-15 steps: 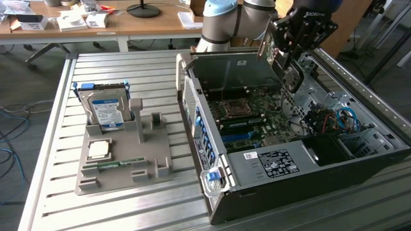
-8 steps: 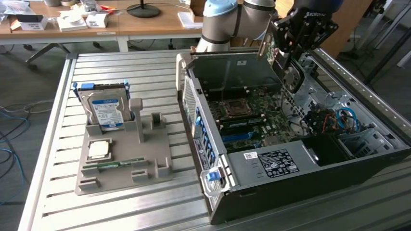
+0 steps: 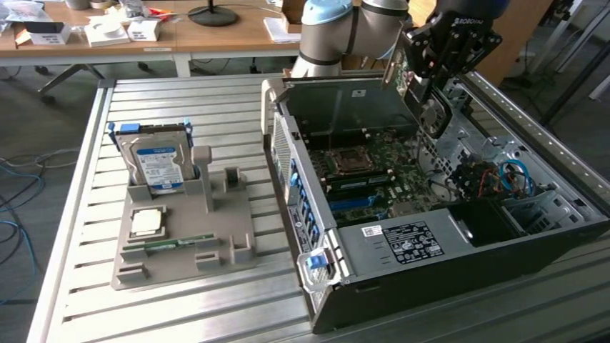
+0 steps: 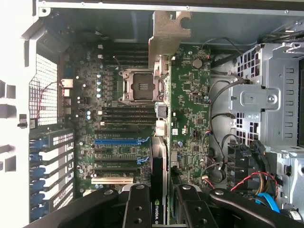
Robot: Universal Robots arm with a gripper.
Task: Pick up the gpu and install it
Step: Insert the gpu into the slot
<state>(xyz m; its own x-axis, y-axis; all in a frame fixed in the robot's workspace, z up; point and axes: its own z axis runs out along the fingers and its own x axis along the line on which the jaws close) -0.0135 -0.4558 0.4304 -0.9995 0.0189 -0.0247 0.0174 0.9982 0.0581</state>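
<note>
My gripper (image 3: 441, 61) hangs over the far side of the open computer case (image 3: 401, 246) and is shut on the gpu (image 3: 422, 96), which stands on edge with its round fan showing. In the wrist view the gpu (image 4: 190, 109) is seen edge-on: green board, pale metal bracket (image 4: 168, 33) at the far end, black cooler between the gripper (image 4: 164, 206) fingers. It hovers above the motherboard (image 4: 118, 85), off to one side of the blue slot (image 4: 116, 141) and apart from it.
A grey fixture (image 3: 186, 246) on the slatted table, at the exterior view's left, holds a blue-framed hard drive (image 3: 157, 164), a processor chip (image 3: 146, 222) and a memory strip (image 3: 171, 245). Inside the case are a drive cage (image 4: 266, 104) and loose cables (image 3: 501, 175).
</note>
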